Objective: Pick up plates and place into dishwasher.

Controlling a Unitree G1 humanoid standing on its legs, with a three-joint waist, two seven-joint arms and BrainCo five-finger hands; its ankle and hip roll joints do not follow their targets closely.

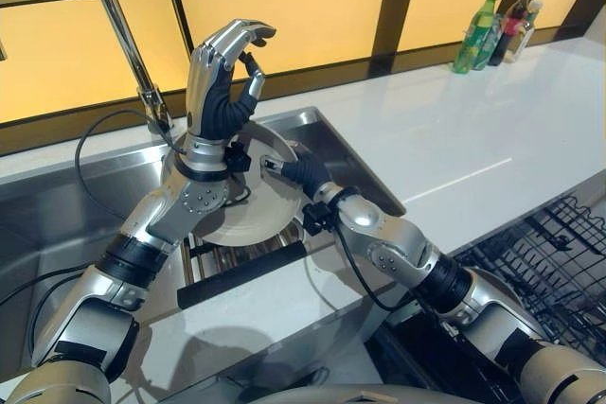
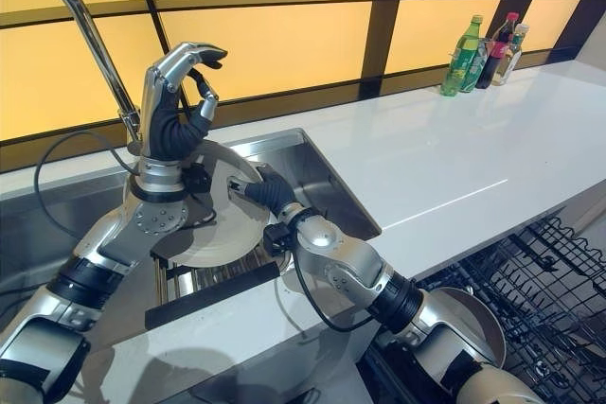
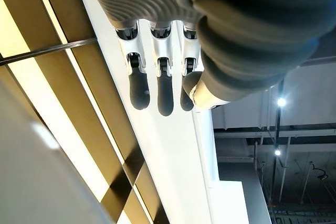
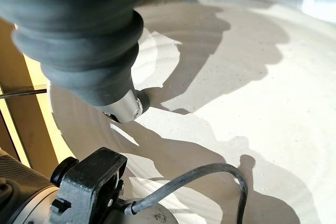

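Observation:
A large pale plate (image 1: 251, 210) stands tilted in the steel sink (image 1: 57, 201), leaning over a rack. My right hand (image 1: 301, 174) grips its upper right rim. In the right wrist view the thumb (image 4: 123, 108) presses on the plate's face (image 4: 236, 103), and the fingers go behind the rim. My left hand (image 1: 220, 92) is raised above the plate, palm towards the right. Its fingers (image 3: 157, 93) are loosely bent and hold nothing.
A tall curved faucet (image 1: 123, 26) rises just left of the left hand. The white counter (image 1: 454, 130) runs to the right, with bottles (image 1: 492, 30) at its far end. The open dishwasher's black wire rack (image 1: 554, 262) lies at the lower right. A dark bar (image 1: 241, 273) crosses the sink's front.

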